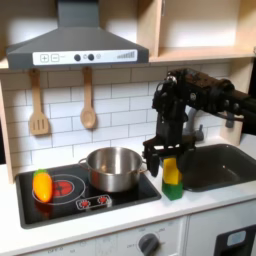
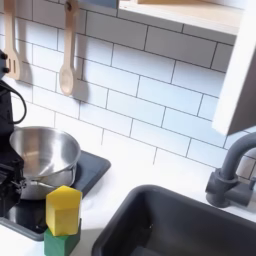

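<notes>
- Hanging by a yellow block (image 1: 171, 170) that sits stacked on a green block (image 1: 173, 192), black claw (image 1: 162, 152) of the robot arm, seen in the first exterior view; fingers pointing down, level with the yellow block's upper part.
- The claw is wide open, fingers dark and blurred against the block.
- Standing on the white tabletop (image 1: 200, 205), at the near right corner of the black toy stovetop (image 1: 120, 198), just left of the dark sink basin (image 1: 218, 165) in the first exterior view.
- In the second exterior view, same yellow block (image 2: 62, 209) on green block (image 2: 60, 242) at the near left, beside the sink's rim (image 2: 118, 215).
- Resting on the stovetop just left of the blocks in the first exterior view, a shiny steel pot (image 1: 113, 167); near the stovetop's left end, an orange-and-yellow toy vegetable (image 1: 42, 185) on the red burner.
- Hanging on the white tiled wall behind, a wooden slotted spatula (image 1: 38, 105) and a wooden spoon (image 1: 88, 100), under a grey range hood (image 1: 78, 40).
- Rising at the far right of the second exterior view, a dark grey faucet (image 2: 232, 175).
</notes>
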